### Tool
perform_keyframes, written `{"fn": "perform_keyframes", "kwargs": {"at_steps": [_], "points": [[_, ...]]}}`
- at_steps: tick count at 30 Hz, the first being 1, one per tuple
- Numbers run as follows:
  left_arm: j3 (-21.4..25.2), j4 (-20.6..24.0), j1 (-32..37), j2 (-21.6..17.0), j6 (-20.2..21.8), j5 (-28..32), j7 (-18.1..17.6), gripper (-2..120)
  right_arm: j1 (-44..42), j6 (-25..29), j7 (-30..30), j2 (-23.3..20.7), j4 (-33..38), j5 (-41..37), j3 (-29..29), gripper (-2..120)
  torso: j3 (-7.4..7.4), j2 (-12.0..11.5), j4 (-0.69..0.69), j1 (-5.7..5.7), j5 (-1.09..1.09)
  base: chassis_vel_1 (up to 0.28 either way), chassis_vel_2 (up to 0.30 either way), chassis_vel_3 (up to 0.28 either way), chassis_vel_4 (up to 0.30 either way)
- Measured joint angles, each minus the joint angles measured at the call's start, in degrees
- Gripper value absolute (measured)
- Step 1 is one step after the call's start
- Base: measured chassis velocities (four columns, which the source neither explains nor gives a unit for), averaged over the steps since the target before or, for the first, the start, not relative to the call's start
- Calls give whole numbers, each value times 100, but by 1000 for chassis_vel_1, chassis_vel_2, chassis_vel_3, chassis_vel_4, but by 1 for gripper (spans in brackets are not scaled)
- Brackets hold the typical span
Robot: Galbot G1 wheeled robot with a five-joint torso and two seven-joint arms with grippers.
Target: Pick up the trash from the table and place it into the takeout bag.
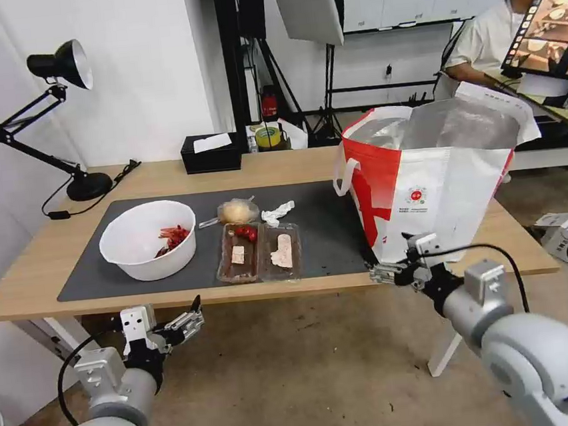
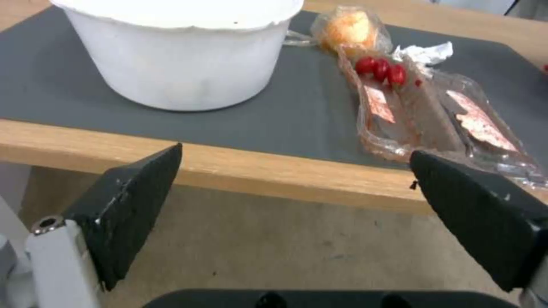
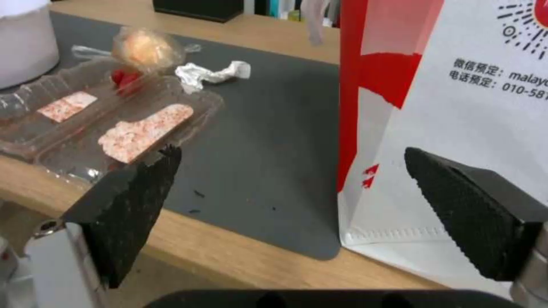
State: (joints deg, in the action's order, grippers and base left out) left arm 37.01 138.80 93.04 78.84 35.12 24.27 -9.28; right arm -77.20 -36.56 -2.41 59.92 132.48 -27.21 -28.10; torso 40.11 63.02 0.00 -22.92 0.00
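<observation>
Trash waits on the table [image 1: 36, 277] ahead of me, none of it yet in the takeout bag [image 1: 441, 178].

Nearest, my left gripper [image 1: 188, 321] hovers in front of the front edge of the table, jaws spread wide and empty. My right gripper [image 1: 389, 272] sits at the table's front edge, just before the bag's lower corner, jaws likewise parted and holding nothing.

Just past the edge on the dark mat [image 1: 89, 272] lies the clear hinged tray [image 1: 259, 250], open flat, its near lip reaching almost to the mat's front border. I judge it flimsy: a pinch on one leaf could fold it or spill the red bits inside.

Left of it stands the white bowl [image 1: 147, 241] with crayfish shells; its wall looks wide for my jaws, so a rim grip might tip it.

Behind the tray sit the bagged bun [image 1: 237, 211] and the crumpled tissue [image 1: 277, 213], close together; reaching for one could nudge the other.

The bag stands upright at the right, mouth open, a handle [image 1: 344, 174] drooping on its left side. My right arm, rising so near, could bump the bag's wall and shove or topple it.
</observation>
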Motion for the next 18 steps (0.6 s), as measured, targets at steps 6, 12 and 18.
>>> {"fn": "perform_keyframes", "kwargs": {"at_steps": [6,12,18], "points": [[-23,0,3,25,-27,59,0,100,-5,2,-2,43,-20,5,20,100,0,0,0,0,0,0,0,0,0],[-28,0,4,34,-43,75,0,100,-4,26,-2,61,-34,16,20,100,0,0,0,0,0,0,0,0,0],[-31,0,-9,45,-79,213,-9,100,0,120,6,90,-65,4,47,100,0,0,0,0,0,0,0,0,0]]}}
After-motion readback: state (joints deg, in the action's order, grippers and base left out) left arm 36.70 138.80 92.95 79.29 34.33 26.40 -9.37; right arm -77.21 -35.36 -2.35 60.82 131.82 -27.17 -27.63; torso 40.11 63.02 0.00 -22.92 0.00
